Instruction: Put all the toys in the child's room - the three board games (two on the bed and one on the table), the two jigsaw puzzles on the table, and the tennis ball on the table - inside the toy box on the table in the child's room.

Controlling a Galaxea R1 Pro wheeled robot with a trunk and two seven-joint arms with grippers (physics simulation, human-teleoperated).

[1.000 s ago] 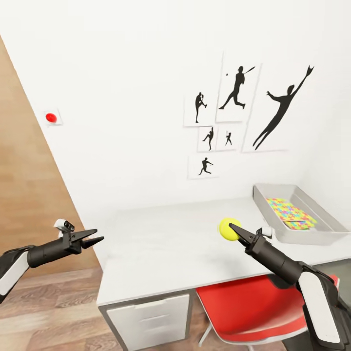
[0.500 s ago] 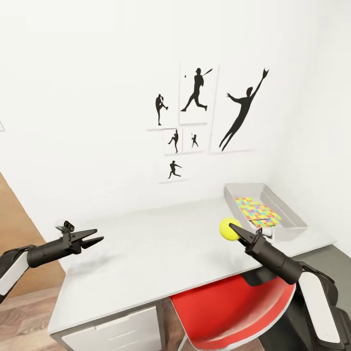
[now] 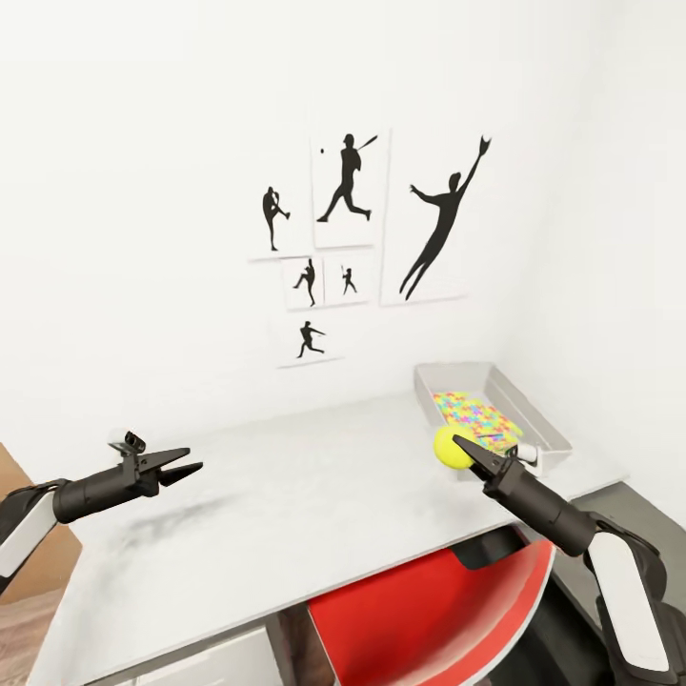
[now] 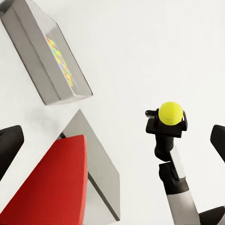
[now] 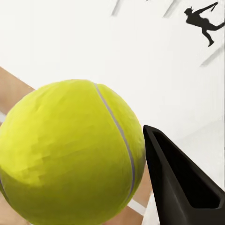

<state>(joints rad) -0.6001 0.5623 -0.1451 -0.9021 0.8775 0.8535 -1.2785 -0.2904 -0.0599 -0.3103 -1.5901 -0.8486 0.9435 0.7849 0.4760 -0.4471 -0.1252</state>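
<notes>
Yellow-green and faintly faceted, the tennis ball (image 3: 452, 446) sits pinched at the tip of the right gripper (image 3: 465, 450), whose black, wedge-shaped fingers (image 5: 180, 185) are closed against its seamed surface, above the table (image 3: 286, 514) and just short of the toy box (image 3: 548, 445). The left gripper (image 3: 181, 467) hangs apart over the table's other end, its slim jaws wide open and holding nothing. Below, a glossy red chair (image 3: 429, 619) is tucked under the pale, smooth tabletop. Farther on, the shallow light-grey box with outward-sloping walls already holds a bright multicoloured jigsaw puzzle (image 3: 474, 419) lying flat. To finish well, the ball should probably be carried over the near rim and lowered close to the puzzle before letting go, since a round ball dropped from height could bounce or roll out. Black athlete silhouettes (image 3: 438, 224) mark the white wall behind.
</notes>
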